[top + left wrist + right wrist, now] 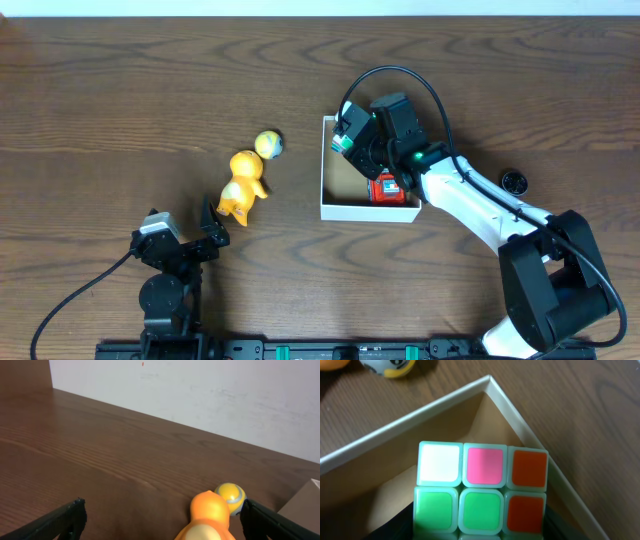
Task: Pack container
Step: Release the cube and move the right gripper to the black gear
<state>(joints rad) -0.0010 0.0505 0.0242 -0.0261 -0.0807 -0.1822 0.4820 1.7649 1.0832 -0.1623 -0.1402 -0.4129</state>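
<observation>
The container (330,205) is a shallow white-walled box with a brown floor, right of centre; its corner shows in the right wrist view (490,382). A red toy (385,190) lies inside it. My right gripper (352,138) is shut on a puzzle cube (480,490) with green, pink, white and orange tiles, held above the container's far left part. An orange figure (242,187) and a yellow ball (268,144) lie on the table left of the container. My left gripper (205,232) is open, just left of the orange figure (207,520).
A small black round object (514,181) lies on the table right of the container. The wooden table (120,120) stretches to the left and back. A white wall (200,395) stands behind the table.
</observation>
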